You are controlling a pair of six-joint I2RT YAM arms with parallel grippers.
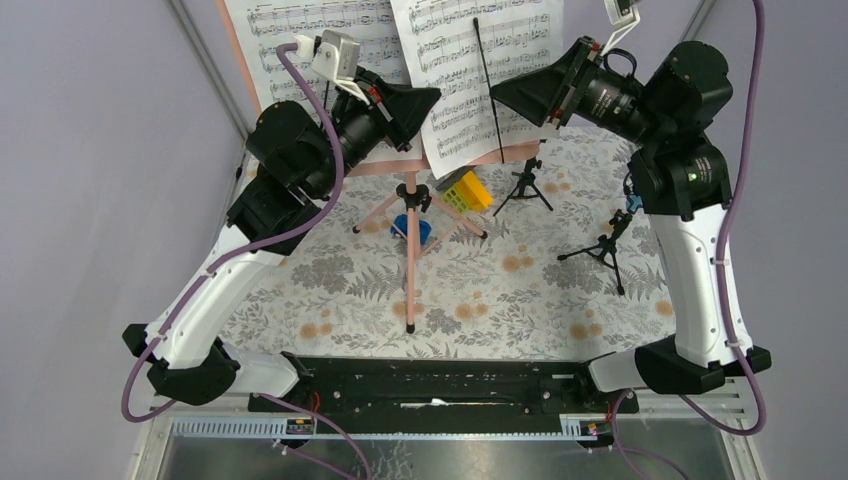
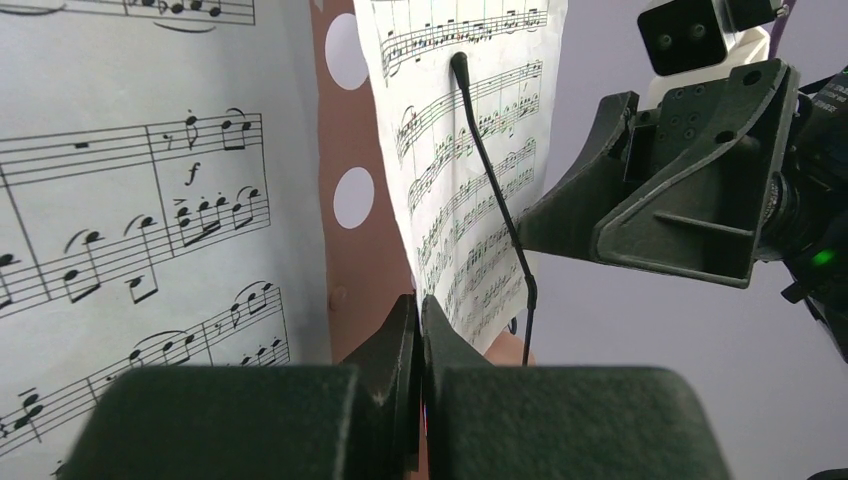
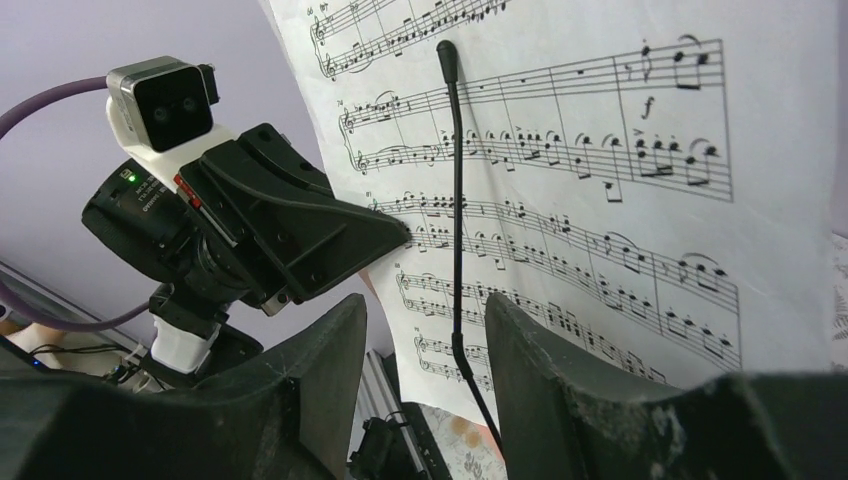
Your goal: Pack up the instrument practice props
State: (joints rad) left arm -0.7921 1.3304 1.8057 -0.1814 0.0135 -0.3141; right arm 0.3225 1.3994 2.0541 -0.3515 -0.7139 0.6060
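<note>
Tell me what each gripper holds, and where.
Right gripper: open, nothing held. Left gripper: shut at the left edge of the right sheet-music page; a pinch on it cannot be told.

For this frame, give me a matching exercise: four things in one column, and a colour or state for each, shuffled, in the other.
Things:
1. left gripper
2. right gripper
3. stand
4. block

Colour or state:
A. yellow
B. jaws apart
C. pink
D. jaws shut

Pairs: 1-D, 2-B, 3-C, 4-A
</note>
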